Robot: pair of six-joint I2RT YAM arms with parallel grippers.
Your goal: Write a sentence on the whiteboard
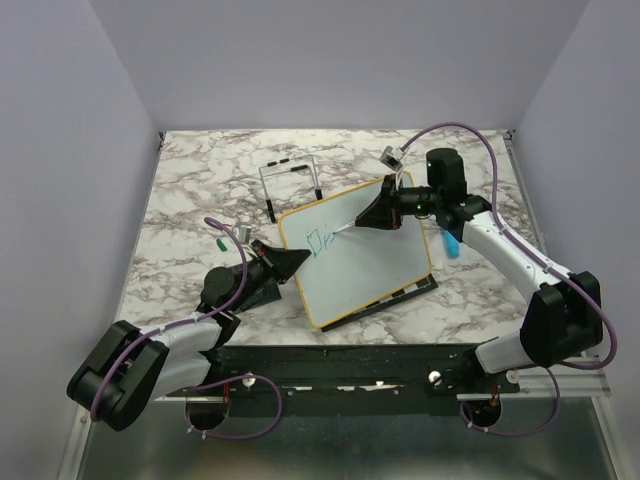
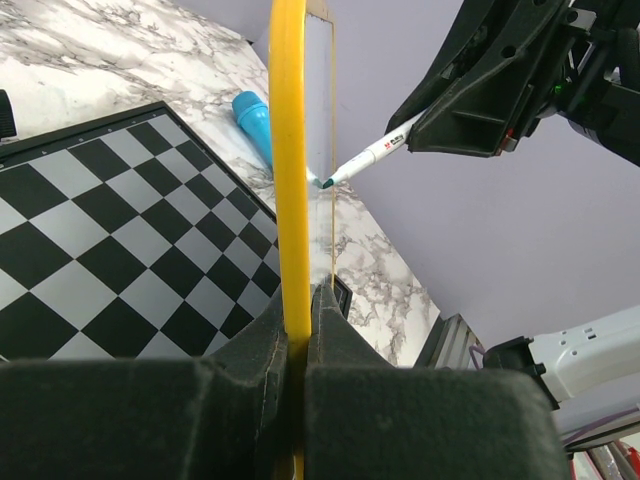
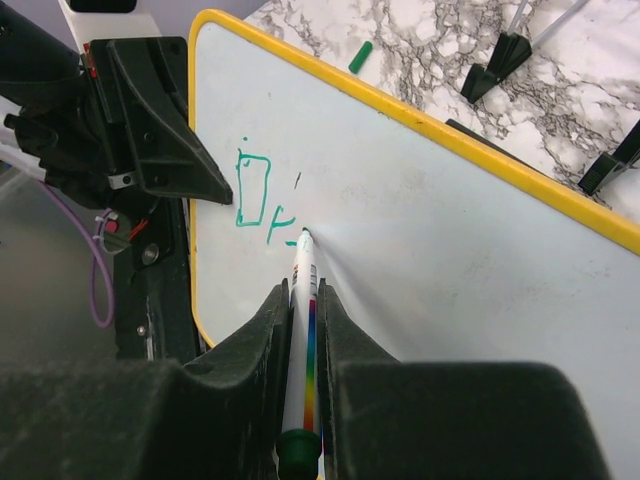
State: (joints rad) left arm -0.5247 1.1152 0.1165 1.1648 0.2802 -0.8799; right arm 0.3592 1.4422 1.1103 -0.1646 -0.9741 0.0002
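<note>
The marble table [image 1: 200, 190] filled the middle of the overhead view. On it the chessboard [image 1: 400, 293] lay mostly hidden beneath the whiteboard [image 1: 365, 255], showing only as a checkered strip along the lower right edge. From the left wrist the whiteboard appeared edge-on, so its face could not be seen there.

The whiteboard sat at centre frame, white with a yellow-orange rim and rounded corners. The left gripper [image 1: 295, 258] was clamped tight on its left rim. The right gripper [image 1: 365, 215], reaching in from the upper right, was closed around a marker [image 1: 340, 228] whose tip touched the board.

A black wire stand [image 1: 292, 185] stood just above the board. A blue cylinder [image 1: 453, 245] lay by the board's right edge, partly behind the right arm, and a small green cap [image 1: 220, 243] lay at the left. The sentence [image 3: 255, 195] was only a boxy teal letter and a few strokes, too little to read.
</note>
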